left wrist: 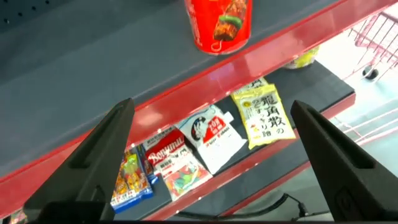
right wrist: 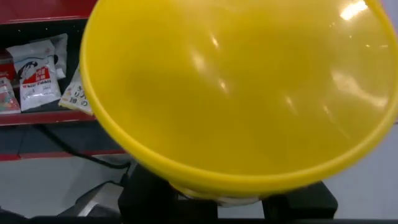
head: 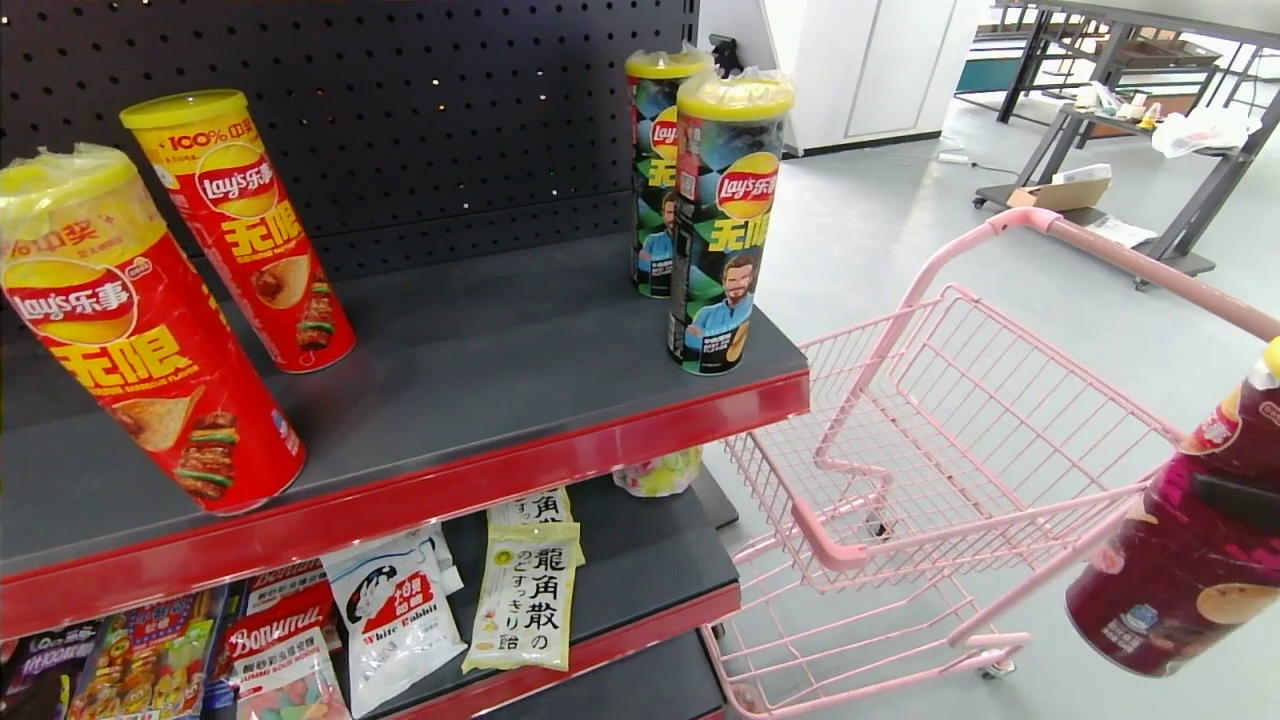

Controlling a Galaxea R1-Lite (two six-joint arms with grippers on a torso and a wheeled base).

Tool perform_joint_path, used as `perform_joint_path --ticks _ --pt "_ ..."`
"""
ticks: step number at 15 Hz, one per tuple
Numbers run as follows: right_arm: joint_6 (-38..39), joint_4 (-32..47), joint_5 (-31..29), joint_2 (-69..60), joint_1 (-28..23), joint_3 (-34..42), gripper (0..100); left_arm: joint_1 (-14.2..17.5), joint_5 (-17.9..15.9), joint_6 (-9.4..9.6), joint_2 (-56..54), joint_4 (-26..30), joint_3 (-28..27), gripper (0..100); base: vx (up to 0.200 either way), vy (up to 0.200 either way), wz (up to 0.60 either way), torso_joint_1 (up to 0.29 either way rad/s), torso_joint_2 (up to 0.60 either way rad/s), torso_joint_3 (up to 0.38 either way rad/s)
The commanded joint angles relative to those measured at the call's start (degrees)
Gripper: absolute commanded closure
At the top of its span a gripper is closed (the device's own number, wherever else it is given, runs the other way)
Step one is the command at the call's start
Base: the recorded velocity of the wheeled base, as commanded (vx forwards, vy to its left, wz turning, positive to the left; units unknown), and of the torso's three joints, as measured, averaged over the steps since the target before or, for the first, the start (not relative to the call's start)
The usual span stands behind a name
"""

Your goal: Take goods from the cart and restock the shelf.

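A dark maroon chip can (head: pixel 1180 560) with a yellow lid (right wrist: pixel 242 93) hangs tilted at the right edge of the head view, beside the pink cart (head: pixel 1010 222). My right gripper (head: pixel 1238 498) is shut on it. The top shelf (head: pixel 480 360) carries two red chip cans (head: pixel 250 230) at the left and two green-black cans (head: pixel 722 230) at its right end. My left gripper (left wrist: pixel 211 109) is open with nothing between its fingers, in front of the shelf's red front edge below the nearer red can (left wrist: pixel 219 23).
The cart's wire basket (head: pixel 960 430) holds nothing visible. Snack bags (head: pixel 525 590) lie on the lower shelf (head: pixel 650 560). The middle of the top shelf is bare between the can groups. Metal tables (head: pixel 1130 130) stand far back on the right.
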Motion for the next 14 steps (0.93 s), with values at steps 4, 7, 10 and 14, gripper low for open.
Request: perform_joint_path --ticks 4,7,10,14 --pt "-0.5 0.0 0.1 -4.5 0.2 -0.3 100 0.1 0.1 0.03 -0.4 0.1 0.6 0 -0.200 0.000 0.00 -0.002 0.00 0.005" --pt "-2.7 0.0 0.4 -4.4 1.8 -0.3 100 0.0 -0.2 0.38 -3.4 0.1 2.7 0 -0.133 0.000 0.00 0.002 0.00 0.002" --pt "-3.6 -0.2 0.6 -2.9 6.3 -0.3 100 0.0 -0.3 0.47 -5.4 0.1 3.6 0 0.000 0.000 0.00 0.020 -0.05 -0.028" --pt "-3.8 -0.7 0.4 0.5 12.0 -0.6 100 0.0 -0.2 1.17 -5.5 0.1 3.6 0 0.000 0.000 0.00 0.196 -0.46 -0.284"
